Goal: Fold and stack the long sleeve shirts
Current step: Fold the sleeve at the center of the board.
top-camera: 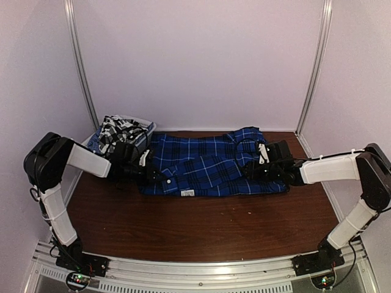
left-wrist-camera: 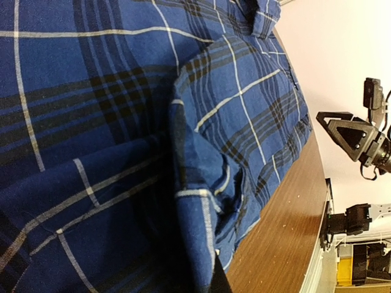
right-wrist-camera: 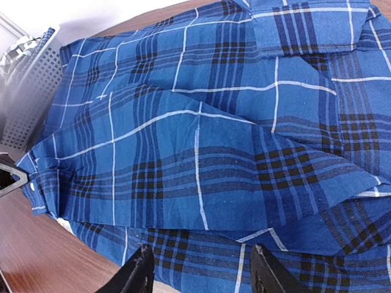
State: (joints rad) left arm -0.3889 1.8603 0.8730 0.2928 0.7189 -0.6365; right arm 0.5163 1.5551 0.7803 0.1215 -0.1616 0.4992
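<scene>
Royal-blue plaid button-up shirt [top-camera: 208, 165] lies spread on brown wooden surface [top-camera: 201, 226] between both jaws — right jaws apart at its edge, left jaws hidden by bunched fabric, can't tell. Black-white checked shirt [top-camera: 116, 130] behind left jaws.

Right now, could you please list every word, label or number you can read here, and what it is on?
The white tag at the near edge of the blue plaid shirt: too small to read, if it is printed at all.
No other text shows in any view.
</scene>
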